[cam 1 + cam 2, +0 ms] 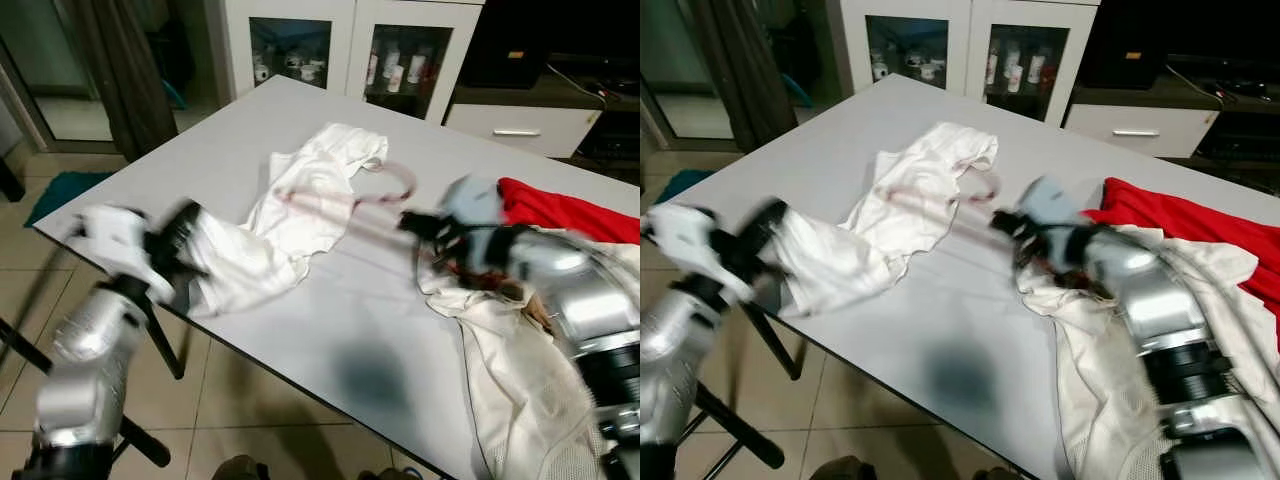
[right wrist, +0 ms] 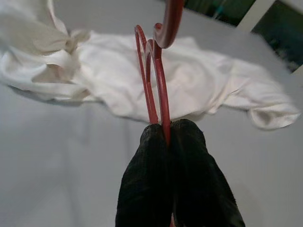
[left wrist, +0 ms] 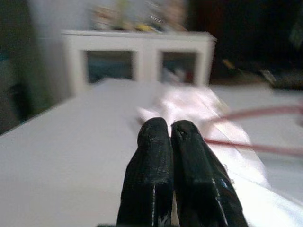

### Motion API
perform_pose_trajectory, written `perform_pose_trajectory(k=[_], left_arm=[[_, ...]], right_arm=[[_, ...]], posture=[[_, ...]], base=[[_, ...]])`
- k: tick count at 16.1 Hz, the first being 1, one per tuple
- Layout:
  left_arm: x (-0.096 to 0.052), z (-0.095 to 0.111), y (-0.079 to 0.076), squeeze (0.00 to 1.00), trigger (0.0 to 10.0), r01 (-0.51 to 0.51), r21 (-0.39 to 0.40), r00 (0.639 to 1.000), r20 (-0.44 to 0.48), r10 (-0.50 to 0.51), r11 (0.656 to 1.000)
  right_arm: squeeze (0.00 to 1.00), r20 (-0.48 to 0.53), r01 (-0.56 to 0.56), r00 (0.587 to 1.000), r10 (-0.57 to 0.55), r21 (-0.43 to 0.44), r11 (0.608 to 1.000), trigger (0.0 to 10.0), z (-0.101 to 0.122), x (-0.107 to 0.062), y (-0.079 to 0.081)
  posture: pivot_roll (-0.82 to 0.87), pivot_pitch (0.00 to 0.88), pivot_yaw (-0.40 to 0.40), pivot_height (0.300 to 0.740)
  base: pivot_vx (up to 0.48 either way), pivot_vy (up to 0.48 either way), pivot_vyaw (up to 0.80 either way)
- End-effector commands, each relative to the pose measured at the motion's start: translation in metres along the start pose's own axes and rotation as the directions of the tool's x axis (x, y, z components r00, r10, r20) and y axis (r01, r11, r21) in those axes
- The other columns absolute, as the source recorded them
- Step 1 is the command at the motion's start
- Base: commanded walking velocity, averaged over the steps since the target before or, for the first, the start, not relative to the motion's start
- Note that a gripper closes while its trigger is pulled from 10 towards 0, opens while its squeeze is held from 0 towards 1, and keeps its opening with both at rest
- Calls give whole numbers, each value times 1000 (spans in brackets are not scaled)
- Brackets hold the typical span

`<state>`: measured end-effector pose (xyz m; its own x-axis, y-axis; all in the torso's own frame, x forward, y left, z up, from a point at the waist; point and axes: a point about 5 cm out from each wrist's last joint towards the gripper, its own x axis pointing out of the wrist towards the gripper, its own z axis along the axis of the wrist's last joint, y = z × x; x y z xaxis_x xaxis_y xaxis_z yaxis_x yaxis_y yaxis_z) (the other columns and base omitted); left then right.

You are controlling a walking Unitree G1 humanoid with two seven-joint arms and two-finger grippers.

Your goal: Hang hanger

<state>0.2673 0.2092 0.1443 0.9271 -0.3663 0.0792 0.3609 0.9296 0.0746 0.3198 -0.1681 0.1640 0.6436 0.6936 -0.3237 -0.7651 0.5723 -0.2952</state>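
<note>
A red hanger hovers low over the grey table, blurred by motion, its far end over a crumpled white garment. My right gripper is shut on the hanger; in the right wrist view its thin red wire runs out from between the closed fingertips. My left gripper is at the table's left edge, against the white garment's lower end. In the left wrist view its fingers are pressed together, with white cloth just beneath them.
A red garment and a second white garment lie on the table's right side under my right arm. A white glass-door cabinet stands behind the table. Black stand legs are on the tiled floor at the left.
</note>
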Motion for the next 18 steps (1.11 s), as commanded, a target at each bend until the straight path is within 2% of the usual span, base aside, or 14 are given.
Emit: perform_pose_trajectory(k=[1, 2, 3, 5, 6, 7, 8, 9, 10, 12, 15, 17, 18], left_arm=[[0, -1, -9, 0, 10000, 64, 42, 998, -10, -64, 997], [-5, -7, -15, 0, 10000, 142, 83, 989, -52, -138, 986], [-10, -13, -15, 0, 10000, 163, 125, 983, -103, -151, 979], [-20, -19, 0, 8, 10000, 130, 186, 982, -157, -101, 974], [-23, -18, 12, 153, 10000, 81, 215, 985, -164, -46, 973], [-30, -15, 32, 86, 10000, 0, 279, 983, -178, 52, 960], [-31, -14, 36, 24, 10000, -16, 297, 981, -182, 73, 955], [-36, -12, 53, 0, 10000, -82, 362, 968, -193, 161, 928], [-37, -11, 58, 0, 10000, -100, 380, 963, -194, 185, 919], [-41, 4, 81, 0, 10000, -228, 444, 938, -138, 318, 866], [-41, 6, 90, 0, 10000, -278, 487, 920, -112, 375, 828], [-36, 8, 95, 0, 10000, -300, 560, 906, -87, 415, 772], [-35, 9, 96, 0, 10000, -307, 562, 904, -79, 419, 768]], right_arm=[[0, -22, 25, 999, -25, -5, 1000, 10000, -1, -2, -2], [0, -51, 57, 997, -58, -11, 998, 10000, -4, 0, -5], [0, -63, 71, 995, -72, -12, 997, 10000, -5, 0, -7], [0, -109, 132, 985, -134, -26, 991, 10000, -9, -4, -18], [0, -137, 185, 973, -187, -26, 982, 10000, -12, -7, -27], [0, -169, 223, 959, -227, -40, 974, 10000, -16, -10, -33], [0, -177, 227, 957, -232, -46, 973, 10000, -16, -11, -34], [0, -197, 239, 949, -247, -64, 969, 10000, -19, -12, -36], [0, -202, 242, 947, -251, -69, 968, 10000, -20, -12, -37], [0, -202, 239, 948, -248, -67, 969, 10000, -18, -14, -38], [0, -194, 245, 948, -252, -63, 968, 10000, -16, -17, -43], [0, -165, 232, 957, -237, -48, 971, 10000, -11, -18, -42], [0, -159, 229, 960, -233, -44, 973, 10000, -10, -18, -42]], posture=[[38, 0, -25, 740], [37, 0, -26, 740], [39, 0, -29, 740], [39, 0, -35, 740], [42, 0, -39, 740], [44, 0, -44, 740], [44, 0, -44, 740], [45, 3, -52, 740], [45, 3, -52, 740], [42, 10, -58, 740], [36, 15, -62, 740], [32, 16, -65, 740], [32, 16, -65, 740]], base=[[0, 0, 0], [0, 0, 0], [0, 0, 0], [0, 0, 0], [0, 0, 0], [0, 0, 0], [0, 0, 0], [0, 0, 0], [0, 0, 0], [0, 0, 0], [0, 0, 0], [0, 0, 0], [0, 0, 0]])
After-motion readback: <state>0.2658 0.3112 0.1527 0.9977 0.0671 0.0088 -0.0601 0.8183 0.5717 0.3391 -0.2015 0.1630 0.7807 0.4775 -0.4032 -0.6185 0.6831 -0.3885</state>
